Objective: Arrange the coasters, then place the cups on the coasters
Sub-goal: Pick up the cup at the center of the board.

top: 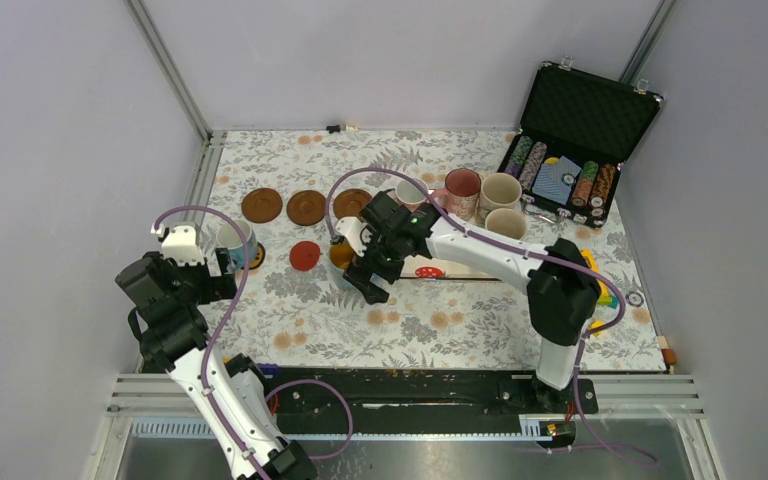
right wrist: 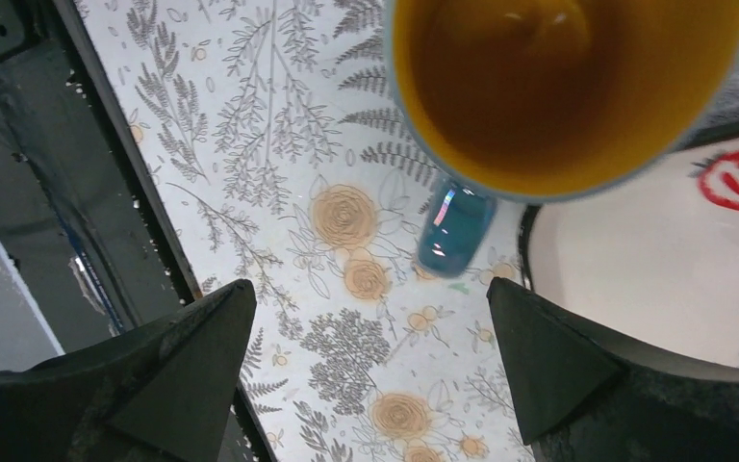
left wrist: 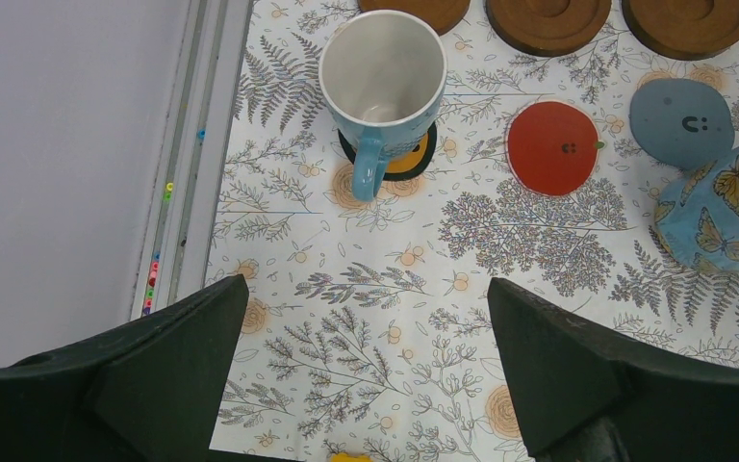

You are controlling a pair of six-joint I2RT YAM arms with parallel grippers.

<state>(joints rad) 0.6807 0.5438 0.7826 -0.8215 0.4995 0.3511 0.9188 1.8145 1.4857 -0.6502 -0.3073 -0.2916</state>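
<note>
Both sets of jaws stand wide apart and empty: left gripper [left wrist: 366, 318] and right gripper [right wrist: 368, 318]. Use the right, it is nearer. The blue mug [right wrist: 568, 87] stands at its 1 o'clock, handle [right wrist: 454, 226] pointing back to 6. In the left wrist view the grey-blue coaster [left wrist: 681, 122] lies well away from the mug, at its 3 o'clock.

A white-and-blue cup [top: 235, 243] stands on a black coaster [top: 257, 261].
</note>
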